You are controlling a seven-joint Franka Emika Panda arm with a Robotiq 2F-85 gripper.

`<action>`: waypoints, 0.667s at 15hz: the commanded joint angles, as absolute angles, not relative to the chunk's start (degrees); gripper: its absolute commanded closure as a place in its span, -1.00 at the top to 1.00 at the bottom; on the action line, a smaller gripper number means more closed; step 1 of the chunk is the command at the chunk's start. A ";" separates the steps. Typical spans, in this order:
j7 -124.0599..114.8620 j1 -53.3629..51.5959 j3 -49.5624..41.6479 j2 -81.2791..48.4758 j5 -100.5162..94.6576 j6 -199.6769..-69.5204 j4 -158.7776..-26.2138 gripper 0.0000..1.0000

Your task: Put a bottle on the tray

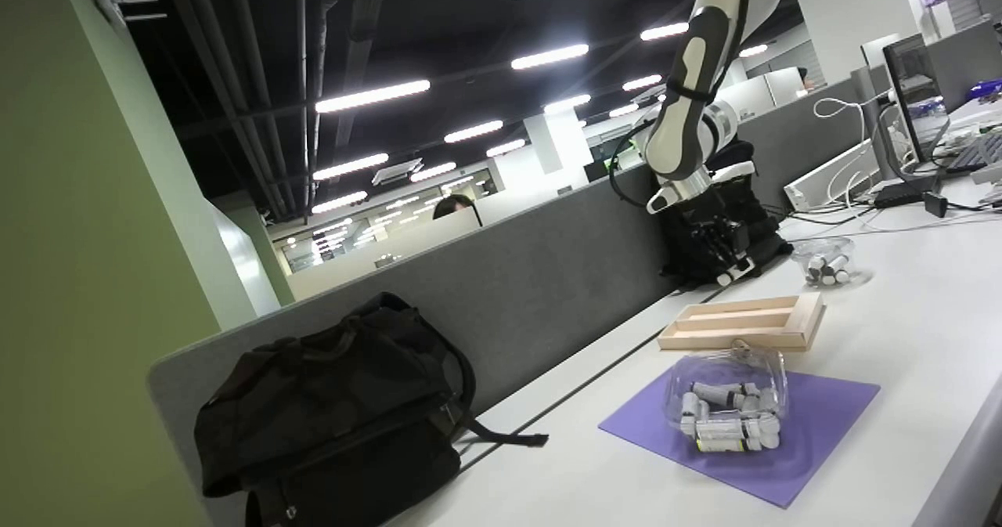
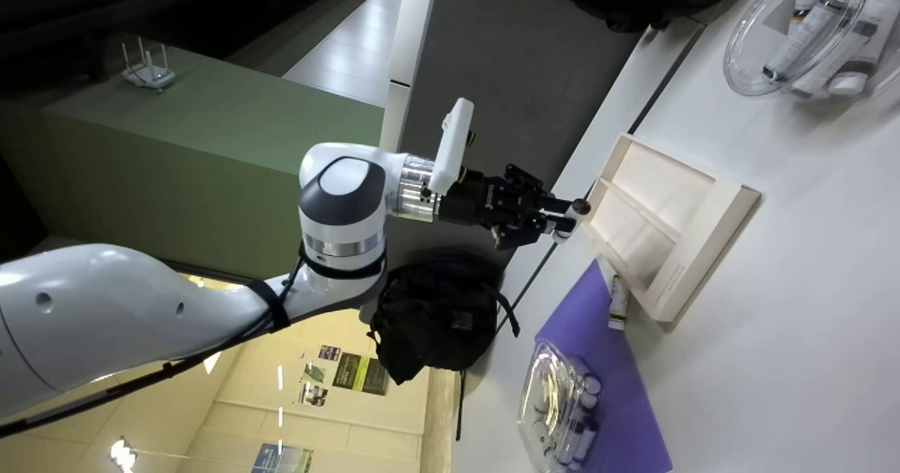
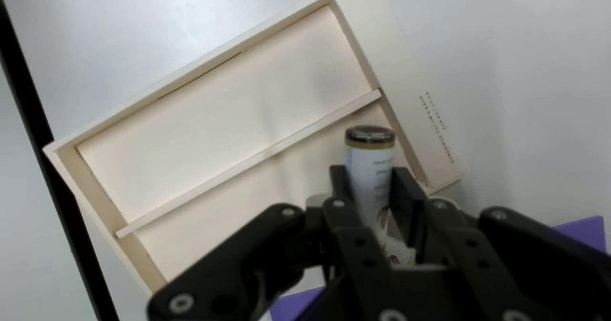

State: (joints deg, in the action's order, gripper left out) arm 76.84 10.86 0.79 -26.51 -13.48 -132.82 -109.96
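My gripper (image 1: 734, 267) is shut on a small white bottle (image 3: 370, 163) with a dark cap and a gold band. The bottle lies across the fingertips in an exterior view (image 2: 572, 217), held in the air. The pale wooden tray (image 3: 401, 73) lies on the table below, with a thin divider along it. The tray shows in both exterior views (image 1: 806, 319) (image 2: 706, 255). In the wrist view the gripper (image 3: 371, 170) overlaps the tray's lower compartment near the wide end and hides the tray's near edge.
A loose bottle (image 2: 617, 304) lies beside the tray at the purple mat (image 2: 626, 381). A clear container (image 1: 724, 378) with several bottles stands on the mat. Another clear container (image 1: 823, 257) with bottles stands beyond the tray. A grey partition (image 1: 548, 276) and black backpacks (image 1: 337, 409) line the table's back.
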 commanded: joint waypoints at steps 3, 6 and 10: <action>89.58 11.10 1.20 -29.96 -12.81 -136.57 -110.46 -0.78; 90.29 10.13 0.22 -32.93 -14.14 -140.22 -111.35 -0.78; 86.51 8.06 -0.50 -39.84 -14.58 -146.08 -109.30 -0.78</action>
